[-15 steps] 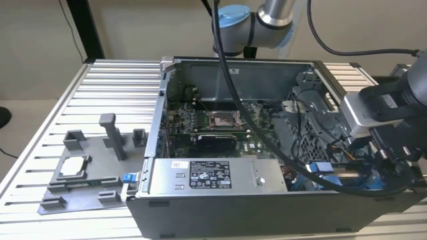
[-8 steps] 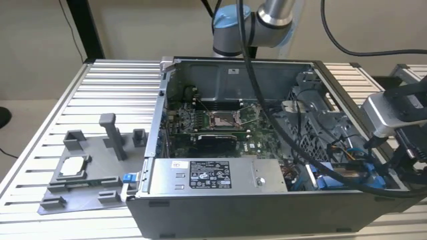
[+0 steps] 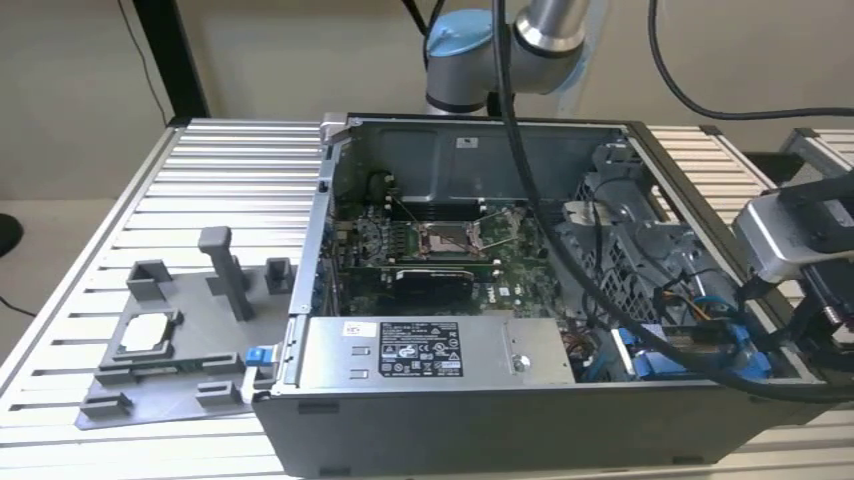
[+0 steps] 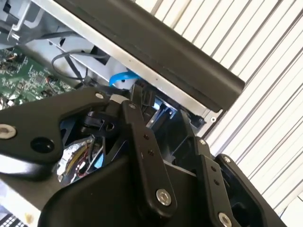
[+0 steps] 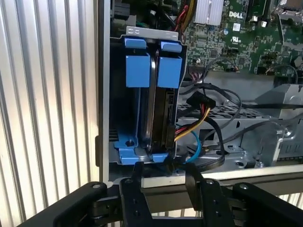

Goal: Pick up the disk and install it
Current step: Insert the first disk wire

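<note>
exterior view: the disk (image 3: 663, 360) stands on edge in the drive bay at the corner of the open computer case (image 3: 441, 440), on the exterior view's right, its blue bracket showing. first wrist view: my gripper (image 5: 164, 165) is spread, fingers (image 5: 138, 174) either side of the bracket's near end, disk's long axis running straight away from me; contact i cannot tell. second wrist view: fingers reach in past the case's dark rim, near a blue cable (image 4: 120, 78).

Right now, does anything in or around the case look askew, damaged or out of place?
Nothing stands out. Both blue brackets stand straight and level in the bay. The cables lie beside it, not across it, and the tool is at the bay's edge.
</note>
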Action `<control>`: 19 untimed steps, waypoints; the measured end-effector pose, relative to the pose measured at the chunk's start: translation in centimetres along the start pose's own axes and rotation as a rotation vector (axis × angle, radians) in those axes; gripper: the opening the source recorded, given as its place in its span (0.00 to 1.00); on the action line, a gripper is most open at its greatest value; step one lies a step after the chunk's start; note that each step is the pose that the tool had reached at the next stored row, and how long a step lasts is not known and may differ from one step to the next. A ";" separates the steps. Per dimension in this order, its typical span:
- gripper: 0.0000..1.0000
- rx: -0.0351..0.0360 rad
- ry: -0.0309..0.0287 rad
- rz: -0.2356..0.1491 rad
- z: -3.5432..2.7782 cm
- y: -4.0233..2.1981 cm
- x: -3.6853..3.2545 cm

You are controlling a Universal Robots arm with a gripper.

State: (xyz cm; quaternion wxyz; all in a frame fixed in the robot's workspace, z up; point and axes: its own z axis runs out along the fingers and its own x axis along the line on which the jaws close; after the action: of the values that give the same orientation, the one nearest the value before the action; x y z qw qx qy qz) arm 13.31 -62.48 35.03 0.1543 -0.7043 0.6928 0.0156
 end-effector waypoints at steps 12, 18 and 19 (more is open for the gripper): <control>1.00 -0.0073 -0.0388 0.009 0.93 0.93 -0.49; 1.00 -0.0215 -0.0473 0.010 1.00 -0.35 0.28; 1.00 -0.0217 -0.0544 0.009 0.98 -0.49 0.29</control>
State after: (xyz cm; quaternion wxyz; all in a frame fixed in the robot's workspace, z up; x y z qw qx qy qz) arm 14.00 -62.53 34.12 0.1653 -0.7021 0.6913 0.0429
